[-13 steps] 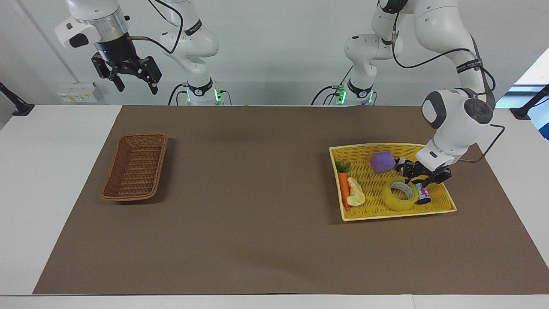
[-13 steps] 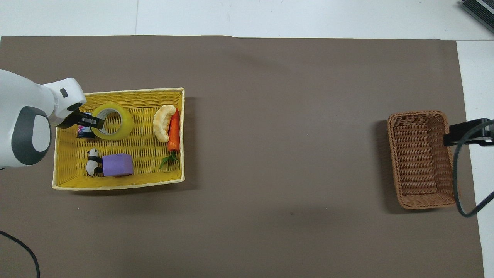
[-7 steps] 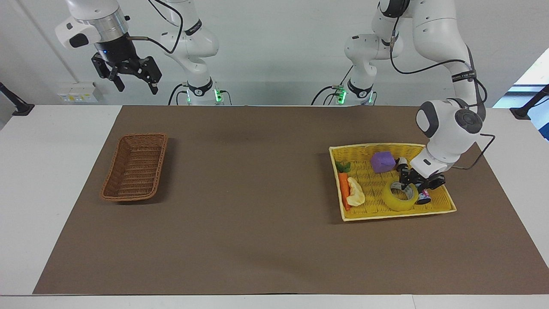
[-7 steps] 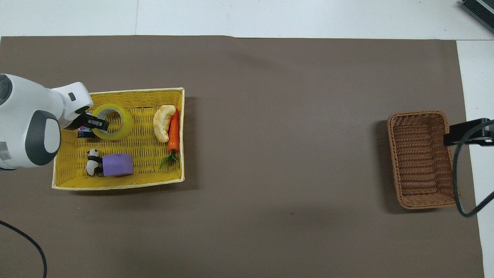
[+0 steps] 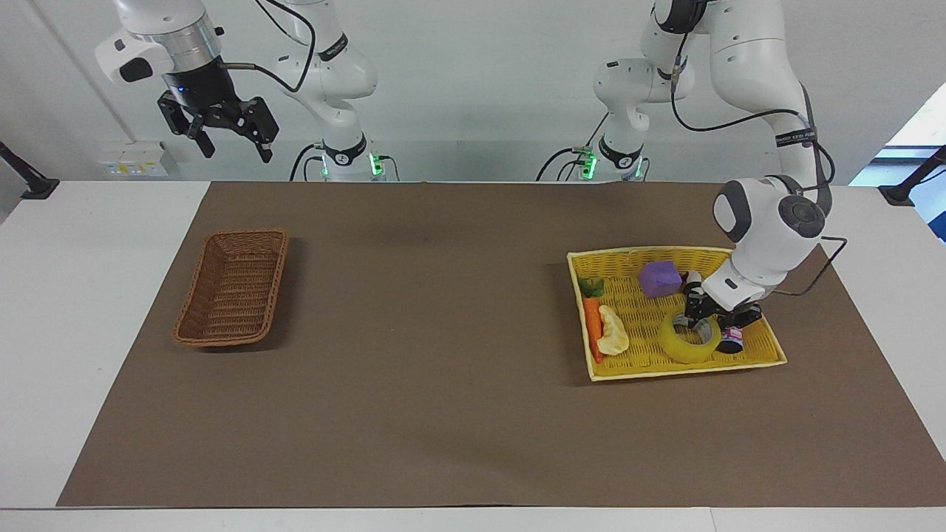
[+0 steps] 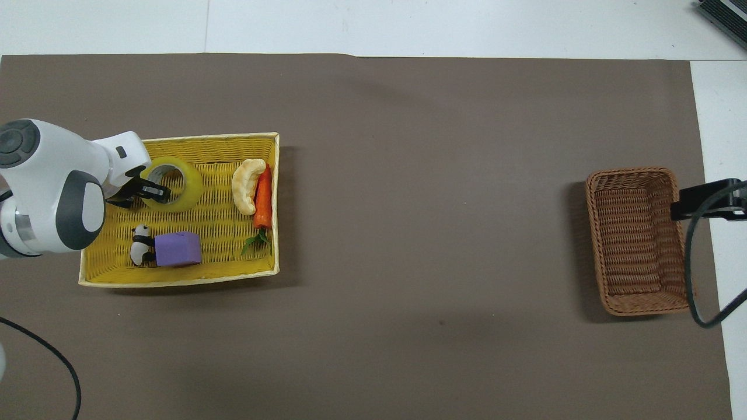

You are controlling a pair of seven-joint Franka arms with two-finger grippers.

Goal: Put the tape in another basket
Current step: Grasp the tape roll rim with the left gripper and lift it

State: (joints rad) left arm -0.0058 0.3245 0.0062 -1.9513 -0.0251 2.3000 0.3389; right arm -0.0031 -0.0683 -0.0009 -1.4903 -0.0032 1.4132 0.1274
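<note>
The yellow tape roll (image 5: 684,347) lies flat in the yellow woven tray (image 5: 650,256), in the part farther from the robots; it also shows in the overhead view (image 6: 188,185). My left gripper (image 5: 713,324) is down at the roll's rim, open, with one finger (image 6: 156,189) inside the core and the other outside by the small dark can (image 5: 732,340). The brown wicker basket (image 5: 194,295) stands empty toward the right arm's end of the table (image 6: 590,233). My right gripper (image 5: 229,144) waits open, high over the table's edge near that basket.
The tray (image 6: 175,279) also holds a purple block (image 6: 178,249), a panda figure (image 6: 139,251), a carrot (image 6: 263,198) and a pale bread piece (image 6: 245,184). A brown mat covers the table between tray and basket.
My left gripper has come down and shifted toward the tape, one finger going into the core. The tape's rim on the gripper's side now looks pressed lower. The right arm has not moved.
</note>
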